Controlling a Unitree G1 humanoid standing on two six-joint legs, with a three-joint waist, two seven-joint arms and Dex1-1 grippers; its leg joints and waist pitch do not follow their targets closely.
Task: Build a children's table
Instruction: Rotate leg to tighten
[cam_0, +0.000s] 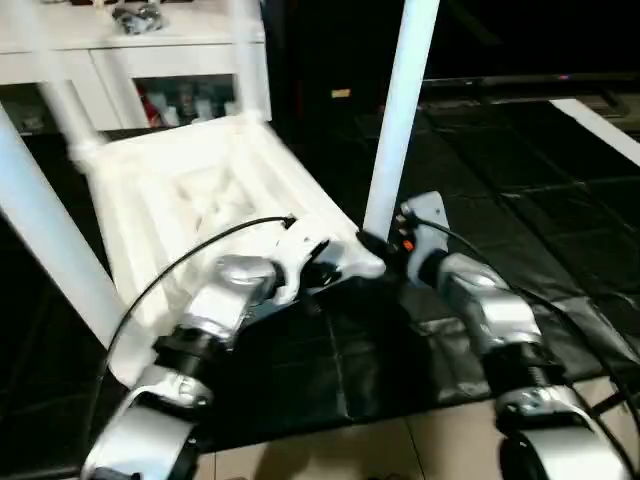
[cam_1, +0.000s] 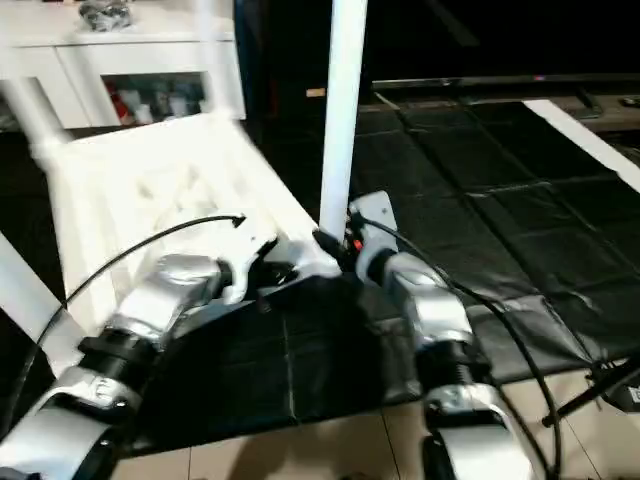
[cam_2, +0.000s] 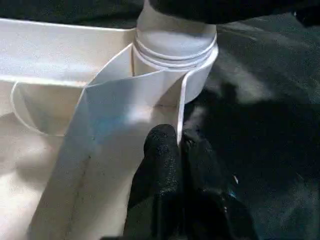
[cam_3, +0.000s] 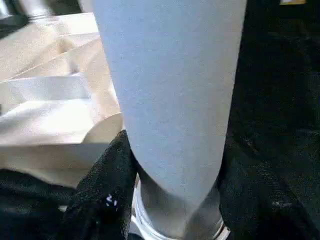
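Observation:
The children's table lies upside down on a black mat: its white ribbed tabletop (cam_0: 200, 190) faces up, with white legs standing in its corner sockets. The nearest leg (cam_0: 405, 110) rises from the front right socket (cam_2: 175, 60). My left gripper (cam_0: 335, 268) is shut on the tabletop's thin rim beside that socket; in the left wrist view the black fingertips (cam_2: 162, 150) pinch the rim wall. My right gripper (cam_0: 385, 245) grips the same leg low down, its fingers (cam_3: 107, 190) pressed against both sides of the tube (cam_3: 170, 90).
Another leg (cam_0: 50, 240) slants up at the left and two more (cam_0: 250, 60) stand at the far corners. A white cabinet (cam_0: 120, 60) stands behind the table. The black mat (cam_0: 520, 200) stretches to the right; light floor tiles (cam_0: 400, 450) lie near my arms.

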